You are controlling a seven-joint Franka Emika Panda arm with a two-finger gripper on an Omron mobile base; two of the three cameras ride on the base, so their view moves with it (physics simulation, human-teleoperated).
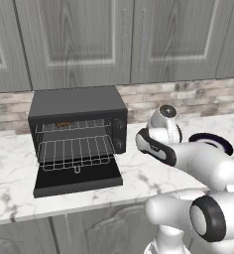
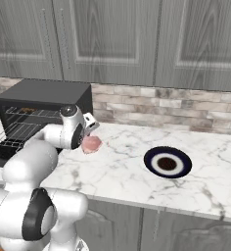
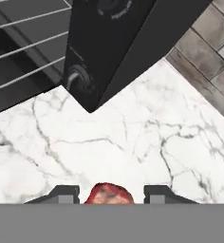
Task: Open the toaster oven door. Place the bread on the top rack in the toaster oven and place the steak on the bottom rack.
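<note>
The black toaster oven [image 1: 77, 104] stands on the counter with its door [image 1: 79, 181] folded down flat in front. Inside are the top rack [image 1: 89, 125] and the bottom rack [image 1: 77, 151], which has a small loop at its front. The bread [image 1: 64, 124] lies as a small brown piece on the top rack, toward the back. My gripper [image 2: 91, 139] is to the right of the oven, above the counter, and is shut on the pinkish-red steak [image 2: 92, 144]. In the hand view the steak [image 3: 109, 194] sits between the two fingertips [image 3: 64, 192], below the oven's knob corner [image 3: 80, 80].
A dark blue plate [image 2: 167, 162] with a white ring lies on the marble counter [image 2: 122, 166] to the right of the arm. A brick backsplash [image 2: 176, 105] runs behind, with grey cabinets above. The counter's front edge runs just before the open door.
</note>
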